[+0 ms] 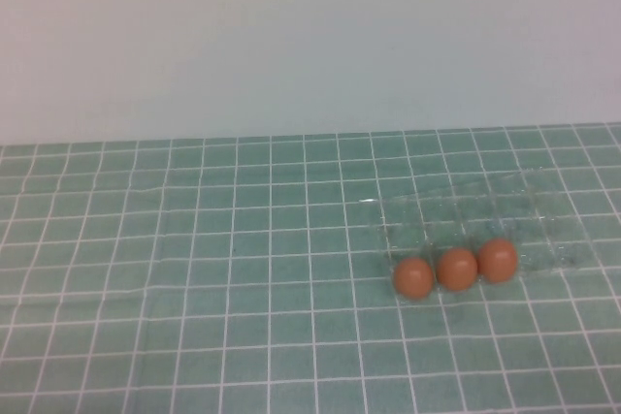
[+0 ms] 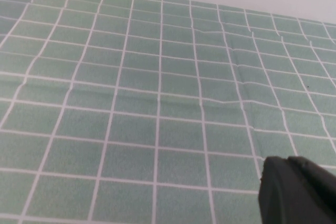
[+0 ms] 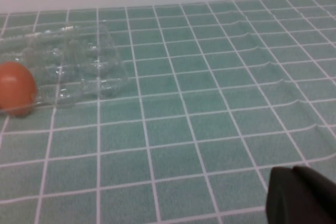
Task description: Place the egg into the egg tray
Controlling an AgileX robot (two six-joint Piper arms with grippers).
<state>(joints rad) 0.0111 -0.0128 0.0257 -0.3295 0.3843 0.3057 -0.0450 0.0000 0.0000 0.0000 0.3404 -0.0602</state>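
In the high view a green tablecloth (image 1: 194, 278) with a white grid covered the table, with a plain pale wall (image 1: 291, 36) behind it. The egg tray (image 1: 475, 215), clear and faintly glinting, lay in the right half of the frame, a little below the middle. Three orange-brown eggs sat in a row along the tray's near edge, rising slightly from left to right: the left egg (image 1: 413, 277), the middle egg (image 1: 457, 269) and the right egg (image 1: 497, 260). Each touched or nearly touched its neighbour. Whether they rested in the tray's front cups or on the cloth just against its rim could not be told, since the plastic was almost invisible there.

Neither arm showed in the high view. In the left wrist view the left gripper (image 2: 296, 192) appeared only as a dark shape in the lower right corner, above bare cloth; whether its pincer was spread or pressed together could not be told.

In the right wrist view the right gripper (image 3: 302, 195) was likewise a dark shape in the lower right corner, and its pincer's state could not be told either. The egg tray (image 3: 79, 61) lay in the upper left of that frame, well apart from the gripper, with one egg (image 3: 16, 88) at the left edge against the tray's side.
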